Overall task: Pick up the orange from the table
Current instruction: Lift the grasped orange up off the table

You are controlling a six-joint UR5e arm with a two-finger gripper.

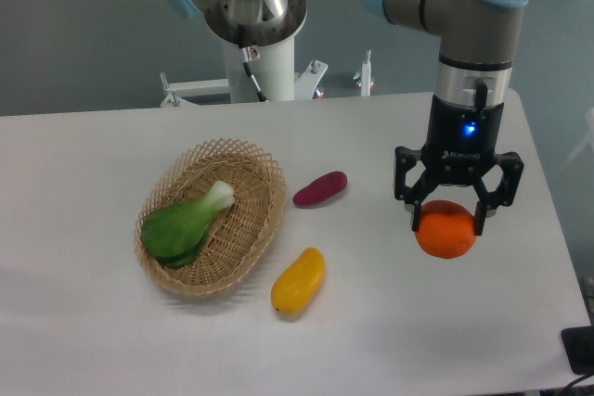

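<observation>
Orange (445, 235) clamped in the jaws of the gripper (449, 220), lifted off the surface (83, 322), right of the basket (243, 229); pickup essentially done.

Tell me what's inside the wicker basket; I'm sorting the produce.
The basket holds one green leafy vegetable with a white stem, lying across the bottom. Its leaves cover part of the basket floor, so anything beneath them cannot be seen.

Wicker basket (243, 243) holds greens (183, 224); purple (320, 188) and yellow fruit (298, 281) beside.
</observation>
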